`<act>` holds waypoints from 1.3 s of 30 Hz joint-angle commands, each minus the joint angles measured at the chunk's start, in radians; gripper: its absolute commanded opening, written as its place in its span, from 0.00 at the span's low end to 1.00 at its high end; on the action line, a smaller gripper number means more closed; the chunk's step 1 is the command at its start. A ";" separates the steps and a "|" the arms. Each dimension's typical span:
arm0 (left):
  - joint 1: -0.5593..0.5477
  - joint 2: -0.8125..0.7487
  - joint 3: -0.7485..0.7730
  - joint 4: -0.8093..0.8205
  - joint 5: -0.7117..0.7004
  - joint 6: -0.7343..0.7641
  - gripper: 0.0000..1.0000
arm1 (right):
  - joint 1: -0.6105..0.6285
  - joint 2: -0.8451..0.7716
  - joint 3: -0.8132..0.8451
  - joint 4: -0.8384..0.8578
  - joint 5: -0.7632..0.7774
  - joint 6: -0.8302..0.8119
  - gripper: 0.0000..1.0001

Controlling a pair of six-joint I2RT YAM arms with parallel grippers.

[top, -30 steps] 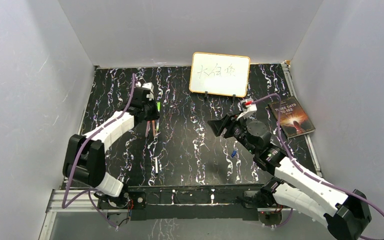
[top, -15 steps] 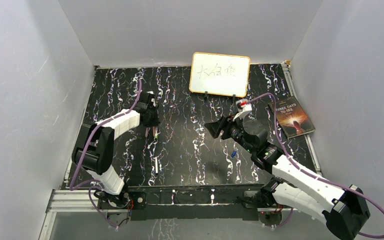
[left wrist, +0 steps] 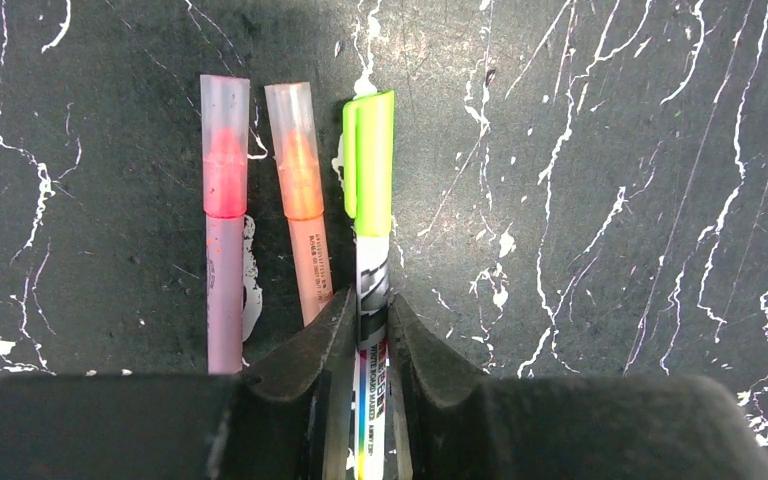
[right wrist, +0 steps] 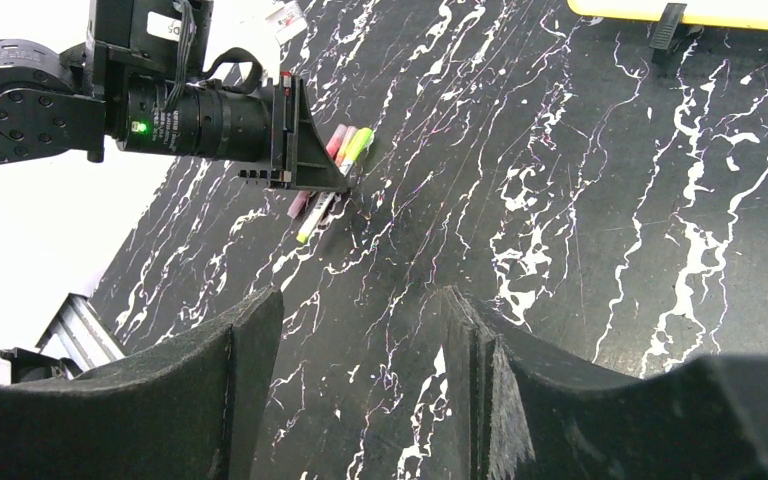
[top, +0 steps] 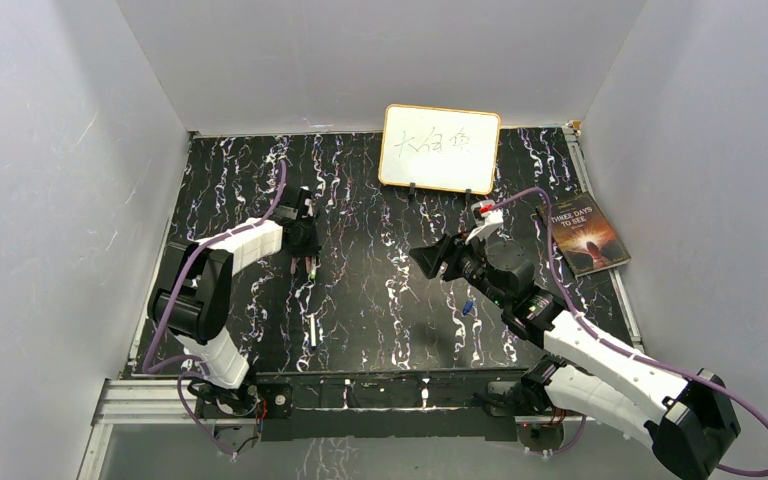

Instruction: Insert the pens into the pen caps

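Since the earlier frame the left arm (top: 245, 243) has dropped to the table (top: 390, 300). We find the left gripper (left wrist: 370, 318) closely flanking the green-capped pen (left wrist: 372, 270) lying there, though whether it pinches the pen we cannot tell. The pen's axis runs straight out from the jaws. The right gripper (right wrist: 360, 310) hangs wide apart, empty.

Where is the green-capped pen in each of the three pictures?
Top external: green-capped pen left of centre, mostly hidden under the left gripper.
Left wrist: pen dead centre, green cap uppermost.
Right wrist: pen upper middle, at that gripper's tip.
Shared landmark: the left gripper.
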 commanded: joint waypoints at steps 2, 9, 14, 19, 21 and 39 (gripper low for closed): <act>0.000 -0.020 0.016 -0.021 0.012 -0.002 0.19 | -0.005 -0.019 -0.002 0.051 -0.001 -0.007 0.57; 0.000 -0.042 0.025 -0.026 0.034 0.001 0.22 | -0.004 -0.020 -0.008 0.051 -0.001 -0.005 0.57; -0.008 -0.123 0.038 -0.010 0.090 -0.005 0.21 | -0.005 -0.018 -0.013 0.052 0.004 -0.005 0.57; -0.058 -0.203 0.109 -0.077 0.109 -0.006 0.20 | -0.005 0.005 -0.027 0.068 -0.012 -0.006 0.57; -0.097 -0.230 0.123 -0.122 0.085 -0.016 0.21 | -0.005 0.010 -0.031 0.074 -0.016 -0.006 0.56; -0.572 -0.457 -0.145 -0.677 -0.380 -0.649 0.47 | -0.006 0.094 -0.006 0.105 -0.033 -0.025 0.57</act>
